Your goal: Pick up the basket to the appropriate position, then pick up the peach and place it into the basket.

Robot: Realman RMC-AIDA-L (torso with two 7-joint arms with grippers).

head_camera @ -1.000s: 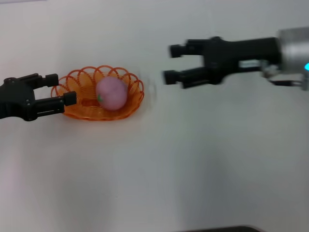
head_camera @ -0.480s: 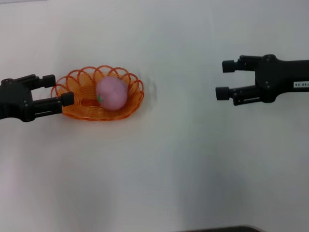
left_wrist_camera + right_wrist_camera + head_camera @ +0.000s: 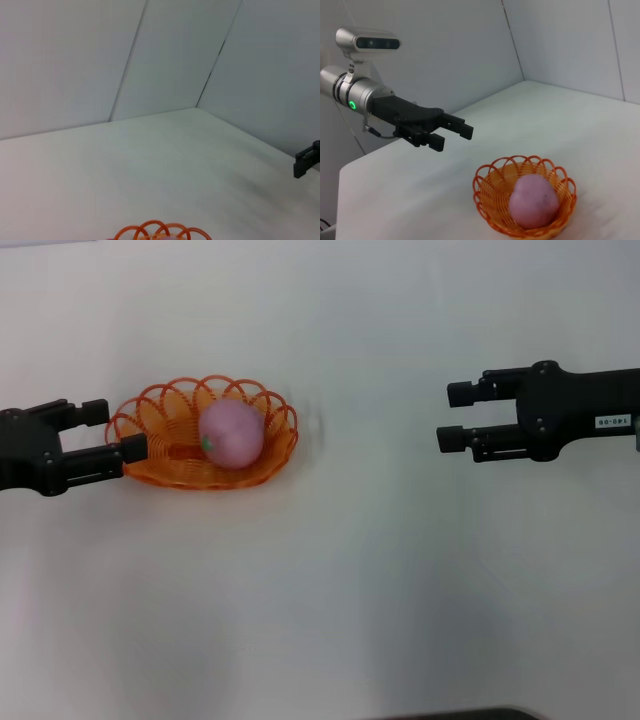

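The orange wire basket stands on the white table at the left in the head view, with the pink peach lying inside it. My left gripper is open and empty just left of the basket's rim, its fingers apart from the wire. My right gripper is open and empty far to the right of the basket. The right wrist view shows the basket, the peach in it and my left gripper beyond. The left wrist view shows the basket's rim loops and the tip of my right gripper.
The white table has bare surface between the basket and the right gripper and in front of both. Pale walls stand behind the table in both wrist views. A dark edge shows at the bottom of the head view.
My right gripper has drawn back to the right, away from the basket, staying open. My left gripper has backed slightly left off the basket's rim. Basket and peach have not moved.
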